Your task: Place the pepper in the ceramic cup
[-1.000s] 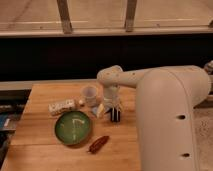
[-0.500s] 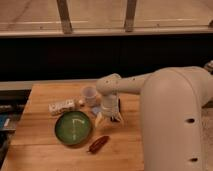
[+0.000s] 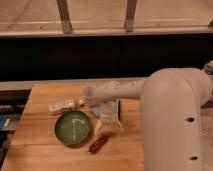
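**Reach for the pepper, before the grasp.**
Nearest, the pepper [image 3: 98,144] is lying on the wooden table [image 3: 30,150], just right of the green bowl [image 3: 73,128]. Just beyond it, the gripper [image 3: 109,129] is hanging tips-down, its fingers spread apart and holding nothing. Farther back and slightly left, the cup [image 3: 89,94] is standing upright near a small white packet [image 3: 61,106]. The pick-up appears to be in hand; the next move is likely calling for lowering nearer, closing on the pepper, then carrying it to the cup.
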`<state>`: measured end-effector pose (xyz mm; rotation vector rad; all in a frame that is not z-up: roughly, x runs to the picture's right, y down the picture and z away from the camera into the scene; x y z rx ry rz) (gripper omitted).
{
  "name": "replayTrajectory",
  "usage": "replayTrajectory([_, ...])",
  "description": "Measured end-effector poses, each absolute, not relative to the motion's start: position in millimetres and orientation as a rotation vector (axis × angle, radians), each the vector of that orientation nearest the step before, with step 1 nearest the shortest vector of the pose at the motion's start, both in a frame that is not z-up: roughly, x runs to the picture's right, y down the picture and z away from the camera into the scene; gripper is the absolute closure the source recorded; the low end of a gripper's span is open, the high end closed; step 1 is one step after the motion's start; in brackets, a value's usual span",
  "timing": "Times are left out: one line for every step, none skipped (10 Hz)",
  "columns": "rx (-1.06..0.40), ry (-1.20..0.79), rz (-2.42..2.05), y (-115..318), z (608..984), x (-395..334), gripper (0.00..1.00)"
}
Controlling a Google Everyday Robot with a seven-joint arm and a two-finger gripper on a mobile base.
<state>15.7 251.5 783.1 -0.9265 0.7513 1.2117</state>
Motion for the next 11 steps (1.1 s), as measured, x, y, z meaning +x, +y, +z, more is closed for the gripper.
replayTrajectory([-0.937,0.756,1.212,259,781,14,0.2])
replayTrajectory([-0.949,0.758,1.208,267,780,9,0.2])
replayTrajectory([-0.96,0.756,1.204,271,779,4,0.2])
replayTrajectory([-0.97,0.758,1.206,276,778,2,0.2])
replayTrajectory([-0.976,0.76,1.209,279,779,1,0.2])
replayTrajectory([-0.982,0.76,1.205,281,778,-2,0.2])
replayTrajectory([-0.987,0.758,1.198,284,778,-8,0.2])
replayTrajectory([-0.992,0.753,1.196,285,778,-13,0.2])
replayTrajectory([-0.993,0.748,1.204,285,778,-14,0.2])
replayTrajectory([-0.994,0.74,1.214,284,779,-16,0.2])
replayTrajectory([-0.994,0.735,1.218,284,779,-19,0.2])
